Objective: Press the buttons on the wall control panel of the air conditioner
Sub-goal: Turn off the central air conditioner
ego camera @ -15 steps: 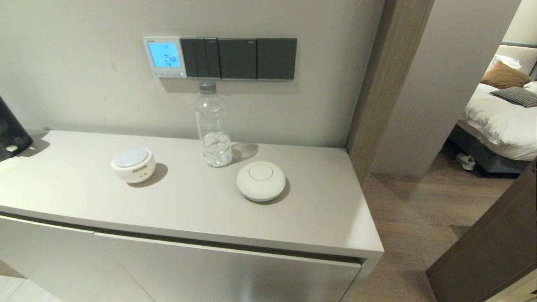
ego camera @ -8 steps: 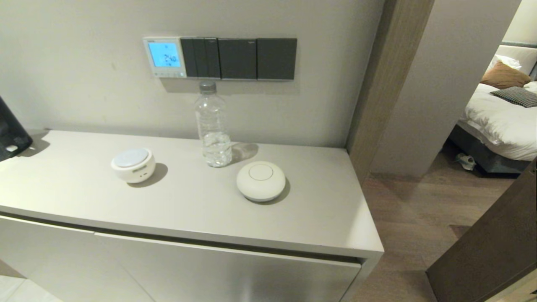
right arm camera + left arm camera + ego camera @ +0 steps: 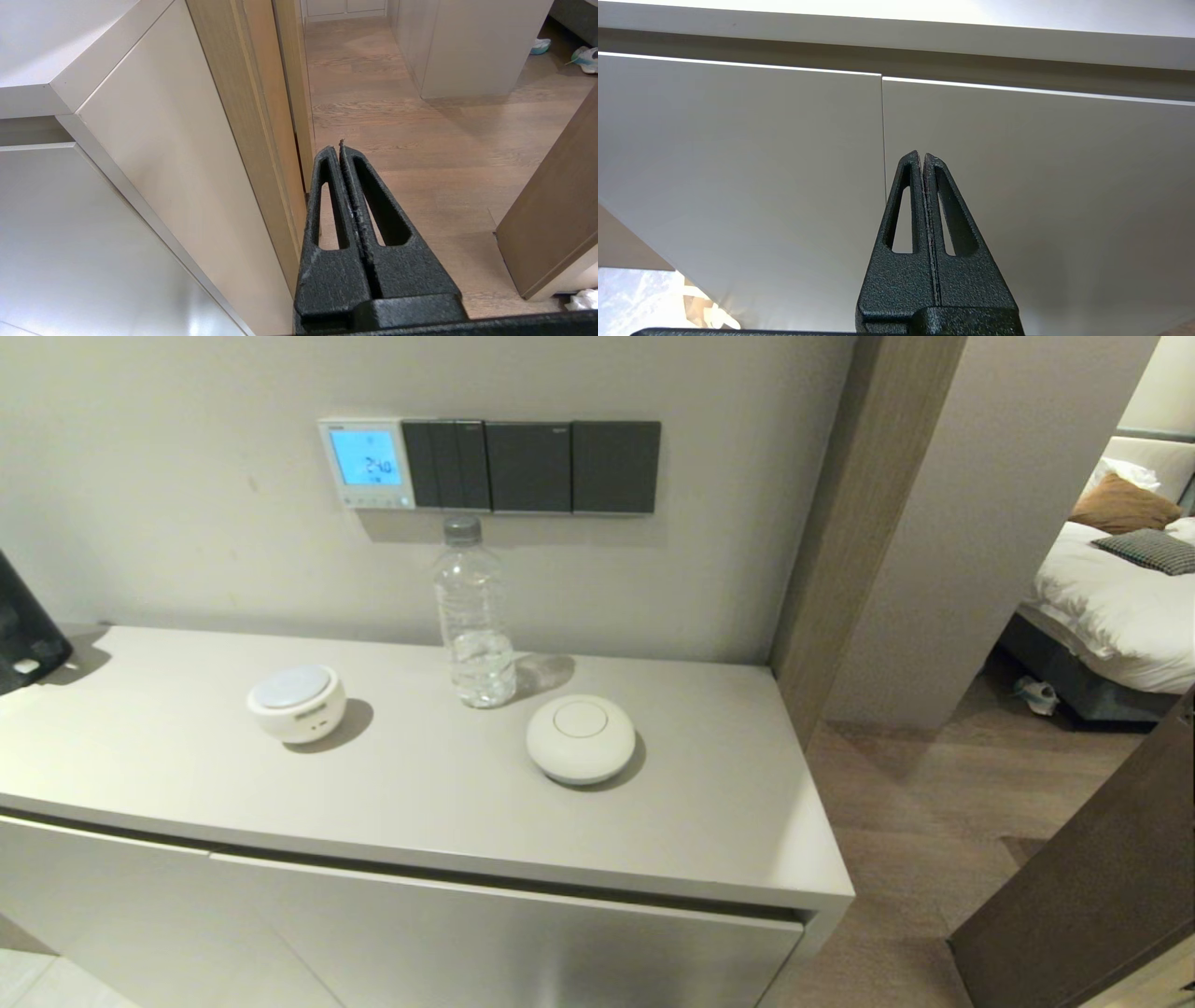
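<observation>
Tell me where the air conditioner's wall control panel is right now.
In the head view, the air conditioner's wall control panel is on the wall, upper left, directly left of the dark switch plates and above-left of the water bottle.

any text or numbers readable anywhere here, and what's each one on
"24.0", or close to it: large digits on the glowing blue screen of the control panel on the wall; the last digit is blurred.
Small marks above and below those digits, the buttons and the corners of the dark switch plates: too small to read.
The water bottle and two round white devices show no readable text.
</observation>
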You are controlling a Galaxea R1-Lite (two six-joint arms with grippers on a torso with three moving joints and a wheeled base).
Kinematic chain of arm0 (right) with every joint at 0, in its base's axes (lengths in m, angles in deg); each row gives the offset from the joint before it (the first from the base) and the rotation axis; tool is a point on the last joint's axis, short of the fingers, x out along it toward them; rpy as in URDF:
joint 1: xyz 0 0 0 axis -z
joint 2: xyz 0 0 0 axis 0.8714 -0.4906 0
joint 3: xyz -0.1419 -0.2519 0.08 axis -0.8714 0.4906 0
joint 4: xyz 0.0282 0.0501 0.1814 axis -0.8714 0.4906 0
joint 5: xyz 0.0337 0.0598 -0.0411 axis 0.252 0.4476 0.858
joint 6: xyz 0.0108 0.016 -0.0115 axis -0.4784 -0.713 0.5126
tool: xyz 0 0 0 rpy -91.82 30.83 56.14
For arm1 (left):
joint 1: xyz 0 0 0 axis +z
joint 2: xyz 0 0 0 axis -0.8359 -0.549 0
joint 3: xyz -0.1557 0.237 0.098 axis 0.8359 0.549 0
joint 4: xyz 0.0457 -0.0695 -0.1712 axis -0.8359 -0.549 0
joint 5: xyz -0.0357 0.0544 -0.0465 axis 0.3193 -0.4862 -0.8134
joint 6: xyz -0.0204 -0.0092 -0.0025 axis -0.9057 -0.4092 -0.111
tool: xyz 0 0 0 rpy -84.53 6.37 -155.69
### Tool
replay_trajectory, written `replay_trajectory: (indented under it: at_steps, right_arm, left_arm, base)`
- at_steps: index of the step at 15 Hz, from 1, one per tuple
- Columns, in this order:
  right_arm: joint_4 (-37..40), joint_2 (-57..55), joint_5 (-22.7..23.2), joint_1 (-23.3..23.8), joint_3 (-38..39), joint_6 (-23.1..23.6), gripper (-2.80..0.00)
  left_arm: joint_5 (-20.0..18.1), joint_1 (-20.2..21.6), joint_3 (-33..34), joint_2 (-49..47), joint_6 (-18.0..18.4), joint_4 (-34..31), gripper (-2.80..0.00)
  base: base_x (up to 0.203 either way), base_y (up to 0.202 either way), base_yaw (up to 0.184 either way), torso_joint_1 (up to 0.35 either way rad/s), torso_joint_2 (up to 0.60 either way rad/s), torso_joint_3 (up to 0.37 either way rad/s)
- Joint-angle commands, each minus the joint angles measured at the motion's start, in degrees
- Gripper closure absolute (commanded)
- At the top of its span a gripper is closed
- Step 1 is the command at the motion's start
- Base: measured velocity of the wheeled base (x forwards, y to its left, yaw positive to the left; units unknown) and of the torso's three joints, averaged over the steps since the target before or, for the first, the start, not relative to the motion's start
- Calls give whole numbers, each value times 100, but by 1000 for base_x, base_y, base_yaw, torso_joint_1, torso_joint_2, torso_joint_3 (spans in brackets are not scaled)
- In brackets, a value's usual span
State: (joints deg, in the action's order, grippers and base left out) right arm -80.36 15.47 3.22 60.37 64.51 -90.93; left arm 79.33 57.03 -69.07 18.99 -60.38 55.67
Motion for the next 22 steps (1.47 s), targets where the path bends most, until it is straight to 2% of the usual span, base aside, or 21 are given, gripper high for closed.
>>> replay_trajectory:
  at_steps: [1,14,17,19,22]
  right_arm:
    - [-2,0,1,-2,18,0,0]
    - [-2,0,1,-2,18,0,0]
    - [-2,0,1,-2,18,0,0]
    - [-2,0,1,-2,18,0,0]
    - [-2,0,1,-2,18,0,0]
  left_arm:
    - [2,2,-3,-10,-2,0,0]
    - [30,11,-50,25,92,-79,0]
    - [32,8,-684,-335,69,-58,0]
    - [45,15,-1277,-983,66,163,0]
    - [54,113,-1997,-2257,79,1245,0]
  base:
    - [0,0,0,0,0,0]
    - [0,0,0,0,0,0]
    - [0,0,0,0,0,0]
    - [0,0,0,0,0,0]
    - [0,0,0,0,0,0]
